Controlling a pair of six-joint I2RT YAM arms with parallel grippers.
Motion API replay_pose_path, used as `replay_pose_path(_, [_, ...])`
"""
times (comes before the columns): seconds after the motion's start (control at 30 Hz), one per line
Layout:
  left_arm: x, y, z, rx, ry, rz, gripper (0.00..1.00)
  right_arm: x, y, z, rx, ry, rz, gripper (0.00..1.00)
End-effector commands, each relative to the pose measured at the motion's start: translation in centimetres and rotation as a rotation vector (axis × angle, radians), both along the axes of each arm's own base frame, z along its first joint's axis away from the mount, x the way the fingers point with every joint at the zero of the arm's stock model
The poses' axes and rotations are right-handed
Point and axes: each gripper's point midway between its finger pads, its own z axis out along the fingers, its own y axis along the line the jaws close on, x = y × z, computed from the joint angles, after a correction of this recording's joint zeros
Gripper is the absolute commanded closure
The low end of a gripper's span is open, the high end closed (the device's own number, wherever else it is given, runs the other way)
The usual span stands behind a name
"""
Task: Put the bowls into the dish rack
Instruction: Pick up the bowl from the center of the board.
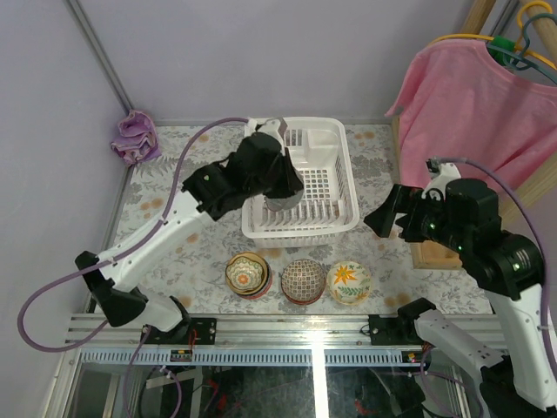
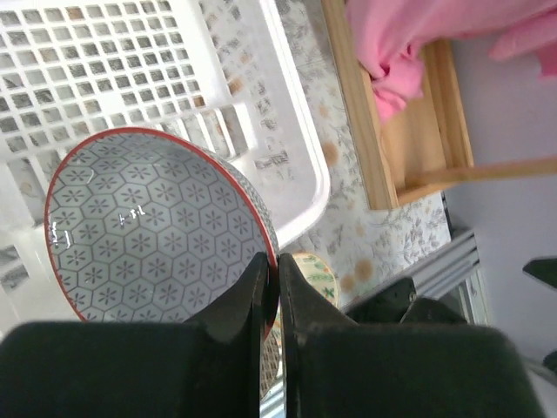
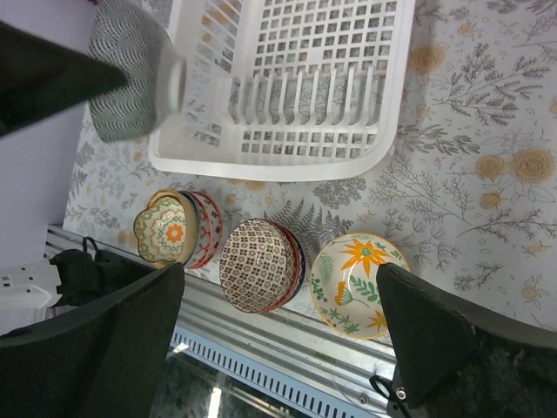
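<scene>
I am pinching the rim of the grey hexagon-patterned bowl (image 2: pixel 148 226) between my left fingers (image 2: pixel 261 283), which are pressed tight on its red-edged wall. I am carrying it tilted over the near-left part of the dish rack (image 1: pixel 300 232); I cannot tell whether it is touching the rack's base. As far as I am seeing, nothing is sitting loose inside the rack, so I judge this to be the first bowl going in and the task only beginning. The rest are waiting on the bench (image 1: pixel 374 152) along the rack's near wall: a stack topped by the orange-yellow bowl (image 1: pixel 246 273), a stack topped by the brown lattice bowl (image 1: pixel 303 280), and the white flower bowl (image 1: pixel 349 283) lying alone. My right fingers (image 1: pixel 385 218) are hanging spread wide and empty off the rack's right side.
</scene>
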Motion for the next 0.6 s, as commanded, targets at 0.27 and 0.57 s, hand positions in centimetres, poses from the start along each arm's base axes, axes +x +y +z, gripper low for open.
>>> replay_pose_path(0.27, [7.7, -0.8, -0.3, -0.32, 0.028, -0.158, 1.0, 3.5, 2.8, -3.1, -0.082, 0.121, 0.127, 0.01])
replay_pose_path(0.57, [9.6, -1.4, -4.0, -0.393, 0.084, -0.181, 1.0, 5.9, 3.1, -3.7, -0.139, 0.079, 0.149, 0.01])
